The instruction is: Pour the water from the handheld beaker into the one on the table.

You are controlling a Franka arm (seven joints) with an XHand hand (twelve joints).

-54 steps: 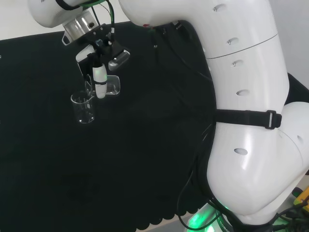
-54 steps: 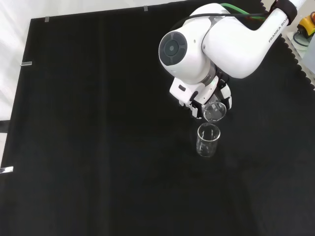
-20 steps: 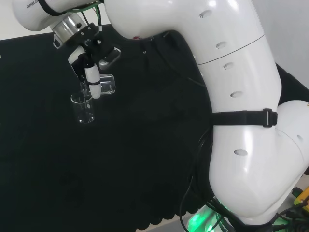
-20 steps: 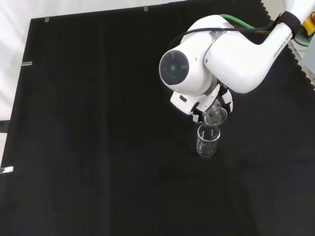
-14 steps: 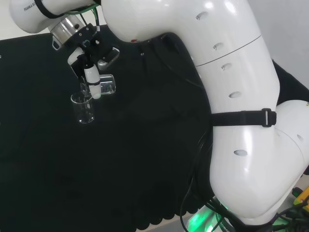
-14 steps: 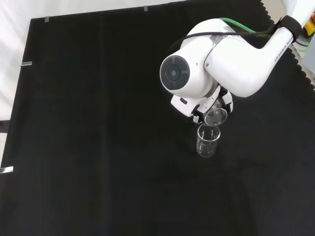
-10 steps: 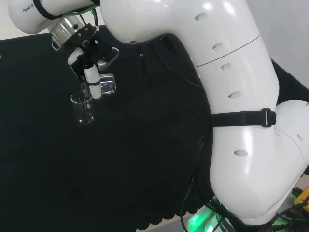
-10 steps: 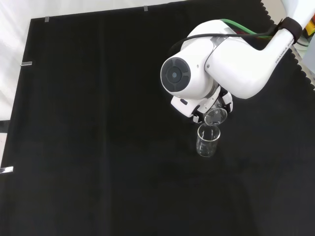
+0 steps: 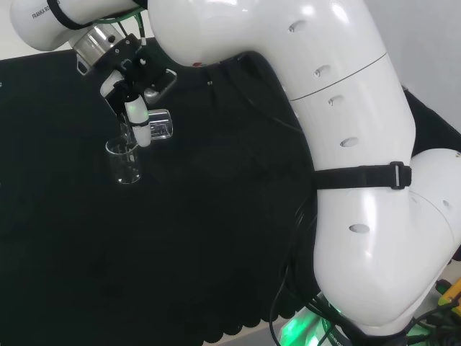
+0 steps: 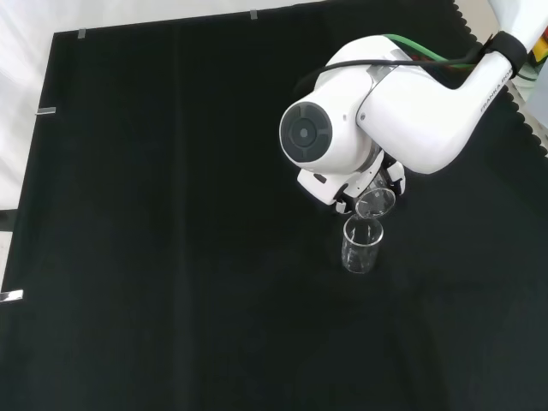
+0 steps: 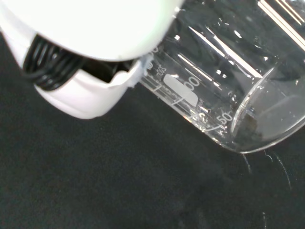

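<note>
A clear glass beaker (image 9: 124, 160) stands upright on the black cloth (image 9: 202, 238); the front view has it as the standing beaker (image 10: 360, 245). My hand (image 9: 135, 90) is shut on a second clear beaker (image 9: 155, 126), tipped onto its side with its mouth over the standing one. From the front, the tilted beaker (image 10: 375, 202) hangs just above the standing beaker's rim, and my hand (image 10: 390, 175) peeks out behind the arm's round link. Close up, the held beaker (image 11: 224, 81) lies nearly level, a finger (image 11: 86, 93) curled on it. Water is too hard to make out.
The arm's big white links (image 9: 338, 144) take up the right of the head view. In the front view a white link with a grey cap (image 10: 318, 137) stands before my hand. The cloth's scalloped edge (image 10: 514, 94) runs at the front view's right.
Over the last seconds my hand shifted slightly toward the standing beaker and tipped the held beaker further. In the last half second nothing visibly moved.
</note>
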